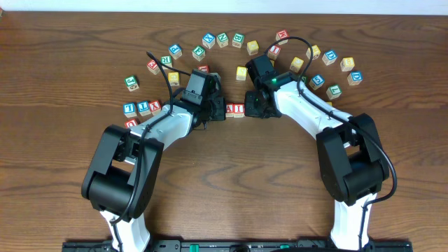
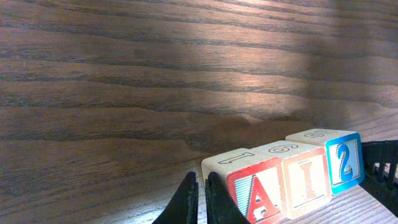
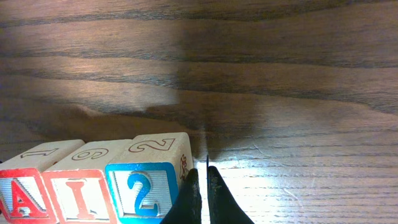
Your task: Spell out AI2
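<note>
Three wooden blocks stand touching in a row: a red A block (image 2: 258,186), a red I block (image 2: 303,177) and a blue 2 block (image 2: 344,158). They also show in the right wrist view as A (image 3: 22,193), I (image 3: 81,193) and 2 (image 3: 146,190). In the overhead view the row (image 1: 235,109) lies between the two arms. My left gripper (image 2: 201,196) is shut and empty, its tips against the A block's outer side. My right gripper (image 3: 201,186) is shut and empty, its tips against the 2 block's outer side.
Several loose letter blocks arc across the far side of the table (image 1: 238,38). Another small group sits at the left (image 1: 143,107). The wooden table (image 1: 231,182) is bare in front of the row.
</note>
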Tool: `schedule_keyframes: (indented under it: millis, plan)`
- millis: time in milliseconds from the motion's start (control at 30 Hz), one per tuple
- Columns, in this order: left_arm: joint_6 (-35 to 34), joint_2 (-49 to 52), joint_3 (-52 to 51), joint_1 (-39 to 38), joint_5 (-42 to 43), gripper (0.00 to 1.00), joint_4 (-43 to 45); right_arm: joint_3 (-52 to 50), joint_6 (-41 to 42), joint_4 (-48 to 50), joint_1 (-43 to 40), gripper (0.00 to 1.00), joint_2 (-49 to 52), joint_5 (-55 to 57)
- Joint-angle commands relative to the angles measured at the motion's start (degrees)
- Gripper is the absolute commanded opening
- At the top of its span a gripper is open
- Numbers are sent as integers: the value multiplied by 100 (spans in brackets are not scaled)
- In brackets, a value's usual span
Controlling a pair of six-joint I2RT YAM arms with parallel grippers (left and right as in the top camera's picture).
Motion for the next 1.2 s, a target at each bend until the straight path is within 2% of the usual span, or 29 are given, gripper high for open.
schedule_keyframes:
  millis: [0, 600, 800, 1000, 1167]
  plan:
    - [76, 116, 2, 35, 52, 8, 0, -46, 68, -2, 57, 2, -9, -33]
    - [81, -66, 9, 275, 50, 7, -310, -44, 66, -92, -254, 1, -37, -37]
    - [76, -826, 9, 254, -890, 7, -990, -39, -142, -378, -356, 1, -361, -33]
    - [66, -1244, 9, 282, -1099, 7, -1244, -39, -385, -385, -317, 1, -944, -37]
    - [-459, -1510, 9, 496, -1945, 7, -1812, -39, -634, -389, -127, 2, -1130, -490]
